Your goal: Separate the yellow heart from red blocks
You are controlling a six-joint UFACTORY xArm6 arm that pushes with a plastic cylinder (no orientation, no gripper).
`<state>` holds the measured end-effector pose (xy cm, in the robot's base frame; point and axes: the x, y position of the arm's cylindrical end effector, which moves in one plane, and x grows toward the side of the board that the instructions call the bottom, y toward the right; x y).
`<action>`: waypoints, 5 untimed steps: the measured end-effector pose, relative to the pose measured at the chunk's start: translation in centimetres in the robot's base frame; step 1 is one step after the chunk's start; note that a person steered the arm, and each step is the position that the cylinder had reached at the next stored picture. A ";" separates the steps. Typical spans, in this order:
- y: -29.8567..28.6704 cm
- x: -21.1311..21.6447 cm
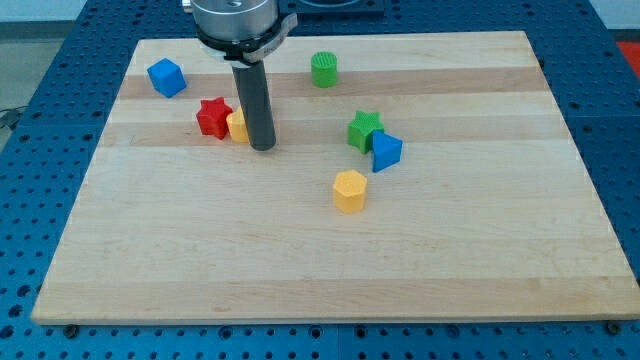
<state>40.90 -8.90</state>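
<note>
A yellow block point(237, 127), partly hidden behind my rod so its shape is unclear, sits at the board's upper left, touching the red star point(212, 117) on its left. My tip point(262, 146) rests on the board right against the yellow block's right side. The rod rises from there to the arm at the view's top.
A blue cube point(166, 77) lies at the upper left, a green cylinder point(324, 69) at the top centre. A green star point(364, 130) touches a blue block point(386, 151) right of centre. A yellow hexagonal block point(350, 191) sits below them. The wooden board point(320, 270) ends on a blue perforated table.
</note>
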 end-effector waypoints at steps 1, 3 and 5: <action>-4.5 3.0; -7.8 -2.4; -6.8 -3.8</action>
<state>37.14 -15.71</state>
